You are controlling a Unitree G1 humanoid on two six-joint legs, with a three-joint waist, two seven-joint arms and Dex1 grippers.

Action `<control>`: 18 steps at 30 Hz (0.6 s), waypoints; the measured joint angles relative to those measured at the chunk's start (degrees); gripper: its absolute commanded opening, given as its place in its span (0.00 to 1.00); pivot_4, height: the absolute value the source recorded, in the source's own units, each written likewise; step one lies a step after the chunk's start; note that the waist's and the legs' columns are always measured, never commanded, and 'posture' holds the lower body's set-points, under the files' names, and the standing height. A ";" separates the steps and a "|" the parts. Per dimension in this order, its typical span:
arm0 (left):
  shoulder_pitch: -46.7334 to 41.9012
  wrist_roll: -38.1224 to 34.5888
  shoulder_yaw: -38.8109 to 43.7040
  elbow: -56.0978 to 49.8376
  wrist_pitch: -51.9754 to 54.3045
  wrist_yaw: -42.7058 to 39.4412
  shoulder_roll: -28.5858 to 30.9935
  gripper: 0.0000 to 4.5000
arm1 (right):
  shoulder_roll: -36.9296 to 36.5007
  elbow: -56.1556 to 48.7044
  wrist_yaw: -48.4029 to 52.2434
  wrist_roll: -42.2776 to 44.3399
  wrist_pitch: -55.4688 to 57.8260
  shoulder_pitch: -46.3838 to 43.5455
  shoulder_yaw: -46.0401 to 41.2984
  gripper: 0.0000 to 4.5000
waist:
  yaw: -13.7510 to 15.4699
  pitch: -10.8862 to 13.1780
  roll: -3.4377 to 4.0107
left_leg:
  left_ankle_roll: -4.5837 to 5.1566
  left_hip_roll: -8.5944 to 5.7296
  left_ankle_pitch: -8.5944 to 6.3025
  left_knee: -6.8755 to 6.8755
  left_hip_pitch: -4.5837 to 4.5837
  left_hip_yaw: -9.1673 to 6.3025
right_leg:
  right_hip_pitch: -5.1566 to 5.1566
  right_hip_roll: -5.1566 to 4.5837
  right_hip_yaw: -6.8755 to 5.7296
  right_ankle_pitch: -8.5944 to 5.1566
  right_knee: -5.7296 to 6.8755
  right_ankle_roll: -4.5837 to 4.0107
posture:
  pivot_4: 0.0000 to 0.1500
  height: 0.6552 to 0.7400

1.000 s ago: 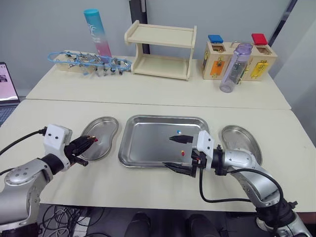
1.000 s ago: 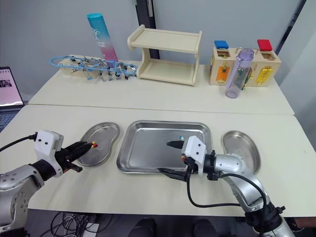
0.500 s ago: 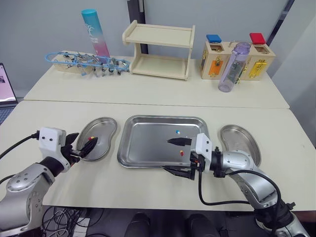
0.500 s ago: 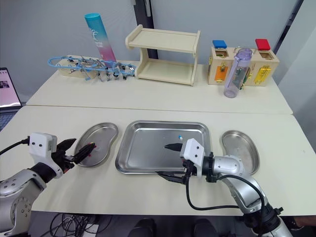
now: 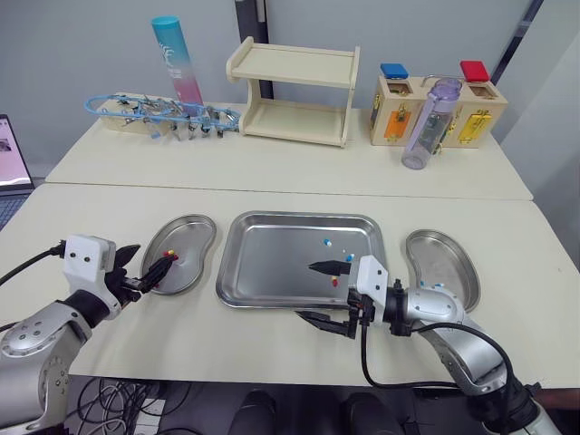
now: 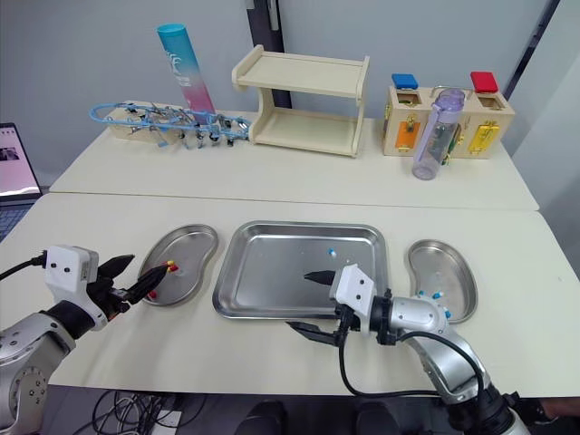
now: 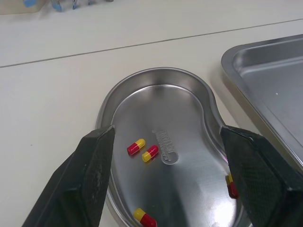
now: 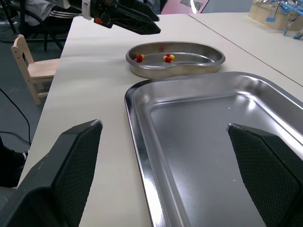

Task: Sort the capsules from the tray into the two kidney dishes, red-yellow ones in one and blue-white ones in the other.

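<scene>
Left claw (image 5: 155,255) gapes wide at the left dish's (image 5: 198,220) near-left rim; right claw (image 5: 305,291), open wider, straddles the tray's (image 5: 263,303) near edge.

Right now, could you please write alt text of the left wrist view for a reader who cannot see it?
A steel kidney dish holding four red-yellow capsules lies on a cream table, framed by the two black fingers of the open left gripper. Two capsules lie together near the dish's middle, and a corner of the tray sits beside the dish.
</scene>
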 measured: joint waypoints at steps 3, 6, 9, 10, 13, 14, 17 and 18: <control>0.02 -0.57 0.00 -0.01 -0.16 -0.68 0.32 0.85 | 0.02 0.00 -0.22 0.00 -0.01 0.03 0.01 1.00 | 0.00 0.00 0.00 | 0.00 0.00 0.00 0.00 -0.01 0.00 | 0.00 0.00 0.00 0.00 -0.01 0.00 | 1.00 1.00; 0.12 -1.54 0.03 -0.11 -0.44 -2.20 1.11 0.99 | -0.04 0.00 -0.37 -0.01 -0.01 0.04 0.01 1.00 | 0.00 0.00 0.00 | 0.00 0.00 0.00 -0.01 0.00 0.00 | 0.00 0.00 0.00 0.00 -0.01 0.00 | 1.00 1.00; 1.18 -2.22 0.16 -0.38 -1.41 -4.79 3.00 0.99 | -0.90 -0.62 -0.77 0.05 0.03 0.49 -0.43 1.00 | 0.00 0.01 0.02 | 0.00 0.00 0.00 -0.03 -0.01 0.01 | -0.01 0.00 0.01 0.00 -0.03 0.00 | 1.00 1.00; 1.22 -2.80 0.68 -0.34 -1.53 -5.46 3.54 0.99 | -1.57 -1.16 -0.92 0.14 0.06 0.82 -1.22 1.00 | 0.01 0.01 0.02 | 0.00 0.00 0.00 -0.03 -0.02 0.01 | -0.02 0.00 0.00 0.00 -0.04 0.00 | 1.00 1.00; 2.04 -4.25 4.17 0.34 -1.47 -7.56 5.82 0.99 | -4.49 -3.59 -1.14 0.73 0.08 1.90 -5.19 1.00 | 0.02 0.02 0.01 | 0.00 0.00 0.00 -0.05 -0.02 0.02 | -0.02 0.00 0.01 0.00 -0.06 0.00 | 1.00 1.00; 2.54 -4.64 5.25 0.85 -1.49 -8.45 6.71 0.99 | -5.65 -4.58 -1.07 1.33 0.13 2.80 -6.88 1.00 | 0.02 0.02 0.01 | 0.00 0.00 0.00 -0.09 -0.01 0.02 | -0.02 0.00 0.01 -0.01 -0.07 0.00 | 1.00 1.00; 4.27 -4.95 7.67 3.85 -1.81 -10.87 8.58 0.99 | -9.41 -7.56 -0.13 4.15 1.39 5.36 -11.84 1.00 | 0.02 0.06 0.09 | 0.00 0.00 0.00 -0.13 -0.01 0.04 | -0.03 -0.01 0.02 -0.01 -0.09 -0.01 | 1.00 1.00; 5.06 -4.84 8.17 5.90 -2.45 -12.09 9.74 0.99 | -11.74 -9.23 0.60 5.92 2.48 6.95 -15.05 1.00 | 0.03 0.08 0.11 | 0.00 0.00 0.00 -0.14 -0.02 0.04 | -0.04 -0.01 0.02 -0.01 -0.09 -0.01 | 1.00 1.00</control>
